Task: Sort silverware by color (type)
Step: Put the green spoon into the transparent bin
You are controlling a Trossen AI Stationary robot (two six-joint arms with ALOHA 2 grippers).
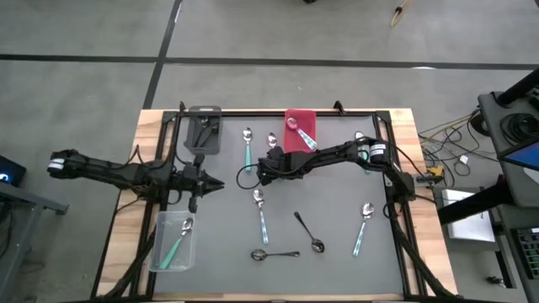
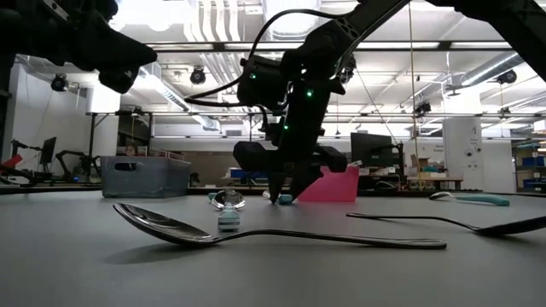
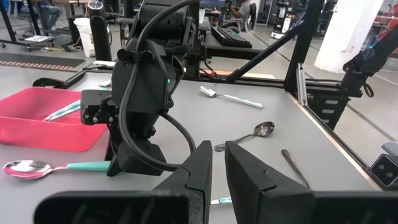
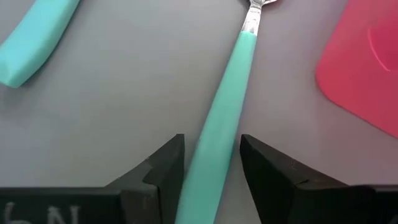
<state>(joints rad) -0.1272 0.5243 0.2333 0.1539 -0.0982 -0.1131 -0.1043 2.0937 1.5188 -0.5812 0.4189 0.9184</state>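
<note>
Right gripper (image 4: 211, 168) low over mat centre, just left of red bin (image 1: 300, 128); fingers apart, straddling a teal-handled spoon (image 4: 217, 118), not yet clamped. Left gripper (image 3: 217, 177) at left side of mat, level, fingers nearly together, holding nothing. Red bin: one teal spoon (image 1: 301, 135). Clear bin (image 1: 173, 242), near left: one teal spoon. Grey bin (image 1: 203, 128), far left: contents unclear. Remaining spoons scattered on mat, among them two black spoons (image 1: 308, 232) nearest.
</note>
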